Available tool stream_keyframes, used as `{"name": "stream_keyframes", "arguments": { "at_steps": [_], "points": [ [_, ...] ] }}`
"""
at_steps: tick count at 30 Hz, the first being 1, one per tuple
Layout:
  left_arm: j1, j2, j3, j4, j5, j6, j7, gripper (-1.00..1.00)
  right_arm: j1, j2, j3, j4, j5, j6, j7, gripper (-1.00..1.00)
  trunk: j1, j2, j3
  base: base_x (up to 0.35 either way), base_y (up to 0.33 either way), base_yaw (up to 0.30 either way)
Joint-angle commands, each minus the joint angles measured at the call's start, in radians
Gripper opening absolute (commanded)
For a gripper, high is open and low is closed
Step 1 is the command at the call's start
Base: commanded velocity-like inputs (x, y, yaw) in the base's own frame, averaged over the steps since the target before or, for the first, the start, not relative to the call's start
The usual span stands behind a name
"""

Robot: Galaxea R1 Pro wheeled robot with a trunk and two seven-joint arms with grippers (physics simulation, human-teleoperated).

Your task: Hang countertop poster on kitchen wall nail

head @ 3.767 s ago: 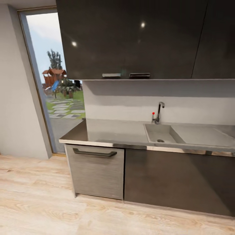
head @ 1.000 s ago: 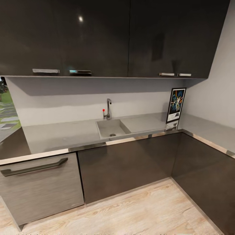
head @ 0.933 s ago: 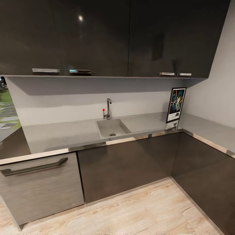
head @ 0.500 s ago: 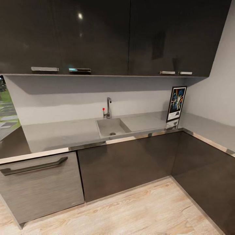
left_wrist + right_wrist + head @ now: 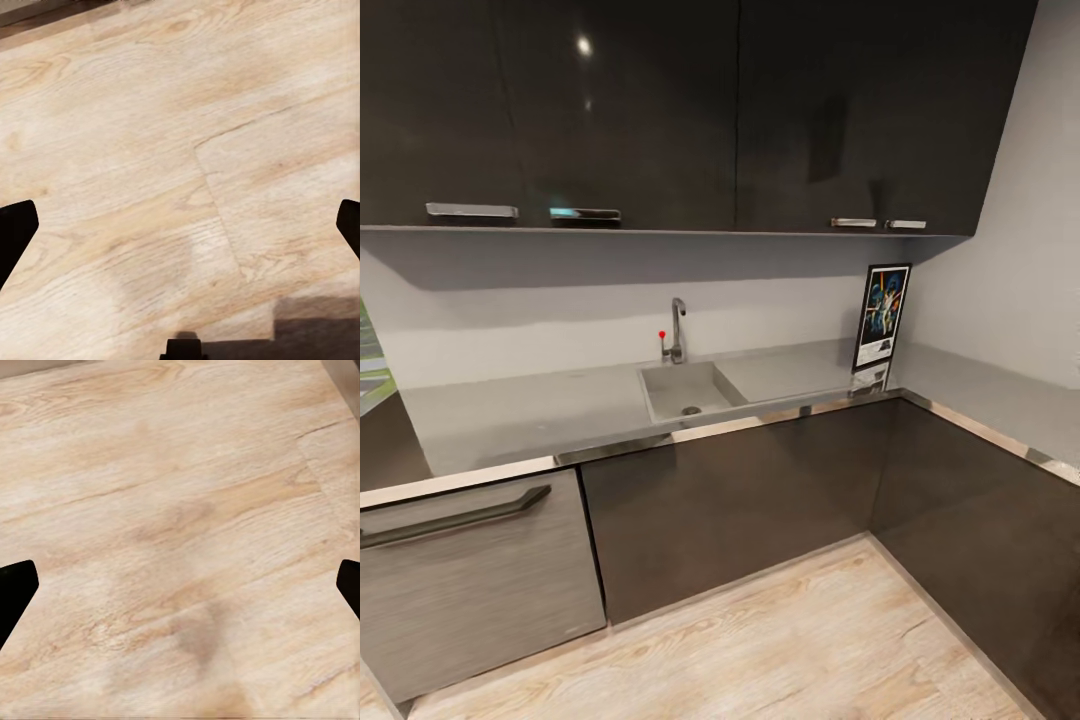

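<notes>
In countertop (image 5: pixel 540 415) corner — poster (image 5: pixel 882 316) upright, long axis vertical.

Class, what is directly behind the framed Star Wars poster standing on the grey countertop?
The pale grey wall runs behind the upright black-framed poster. The patch it covers is hidden, as is any contact.

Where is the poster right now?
In the head view the poster stands upright on the countertop at the right, in the corner where the worktop turns, to the right of the sink and tap.
</notes>
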Motion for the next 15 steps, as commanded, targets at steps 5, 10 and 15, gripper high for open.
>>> {"name": "stream_keyframes", "arguments": {
  "at_steps": [5,10,15],
  "points": [
    [0.000,0.000,0.000,-0.001,-0.001,-0.002,0.000,1.00,-0.001,-0.002,0.000,0.011,0.031,-0.004,0.000,1.00,0.000,0.000,-0.001,0.000,0.000,-0.014],
    [0.000,0.000,0.000,-0.001,-0.001,-0.002,0.000,1.00,-0.001,0.000,-0.002,0.011,0.035,-0.002,0.001,1.00,0.000,0.000,-0.001,0.000,0.000,-0.003],
    [0.000,0.000,0.000,-0.001,-0.001,-0.002,0.000,1.00,-0.001,0.005,-0.001,0.011,0.039,0.002,0.001,1.00,0.000,0.000,-0.001,0.000,0.000,0.000]
  ]
}}
